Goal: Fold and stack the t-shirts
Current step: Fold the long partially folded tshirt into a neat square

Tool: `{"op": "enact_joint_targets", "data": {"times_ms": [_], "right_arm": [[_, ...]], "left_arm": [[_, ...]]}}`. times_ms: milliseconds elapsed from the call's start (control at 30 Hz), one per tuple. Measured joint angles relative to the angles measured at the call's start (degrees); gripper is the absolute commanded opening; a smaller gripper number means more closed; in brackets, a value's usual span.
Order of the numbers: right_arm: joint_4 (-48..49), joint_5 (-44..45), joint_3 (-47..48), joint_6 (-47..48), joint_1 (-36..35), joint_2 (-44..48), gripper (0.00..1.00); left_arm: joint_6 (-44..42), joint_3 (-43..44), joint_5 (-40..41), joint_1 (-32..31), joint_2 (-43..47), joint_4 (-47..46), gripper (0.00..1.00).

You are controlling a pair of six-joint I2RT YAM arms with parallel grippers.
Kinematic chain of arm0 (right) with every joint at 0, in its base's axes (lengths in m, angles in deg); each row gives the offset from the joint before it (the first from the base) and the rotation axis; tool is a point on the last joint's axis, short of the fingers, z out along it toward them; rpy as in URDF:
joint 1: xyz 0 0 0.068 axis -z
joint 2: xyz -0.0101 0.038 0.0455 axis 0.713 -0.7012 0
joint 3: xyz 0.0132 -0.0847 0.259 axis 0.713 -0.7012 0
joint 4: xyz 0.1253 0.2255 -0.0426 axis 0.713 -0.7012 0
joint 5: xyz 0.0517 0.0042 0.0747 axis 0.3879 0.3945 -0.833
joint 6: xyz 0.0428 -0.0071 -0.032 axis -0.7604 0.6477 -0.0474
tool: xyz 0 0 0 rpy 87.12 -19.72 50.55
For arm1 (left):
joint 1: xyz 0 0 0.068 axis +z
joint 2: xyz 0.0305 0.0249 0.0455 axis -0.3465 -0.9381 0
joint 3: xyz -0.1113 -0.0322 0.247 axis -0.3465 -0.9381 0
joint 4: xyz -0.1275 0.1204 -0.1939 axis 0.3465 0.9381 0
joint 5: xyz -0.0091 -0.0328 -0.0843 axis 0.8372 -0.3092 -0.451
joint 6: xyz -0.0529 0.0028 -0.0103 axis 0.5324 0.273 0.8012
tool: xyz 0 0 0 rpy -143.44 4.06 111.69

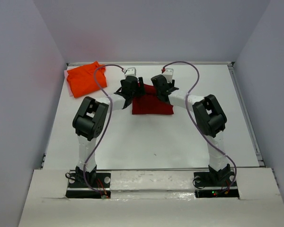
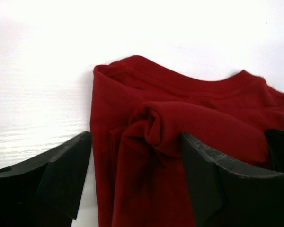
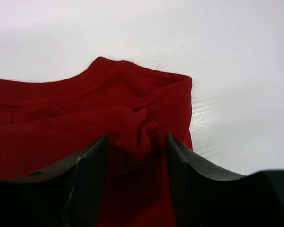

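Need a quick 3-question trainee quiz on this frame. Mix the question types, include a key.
1. True or false: the orange shirt is stacked on the red shirt.
2. What does the right gripper hold? A) red shirt B) orange shirt C) nothing
3. Which corner of the table holds the orange shirt?

Key:
1. False. They lie apart.
2. C. Its jaws are open over the red cloth.
3. Far left.
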Motion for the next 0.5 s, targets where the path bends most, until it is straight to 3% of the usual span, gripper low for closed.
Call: {"op": "enact_joint_targets", "data": {"times_ms": [167,500], "right_arm": [[1.0,-0.4,-1.1,1.4,0.0,2.1,0.59],[3.3,-4.3,-4.7,5.0,-0.3,12.1,0.59]], "left_arm": [[0.0,-0.9,0.8,0.2,3.3,0.5,0.86],[0.7,0.0,0.0,0.0,22.5,9.4,0.86]]}}
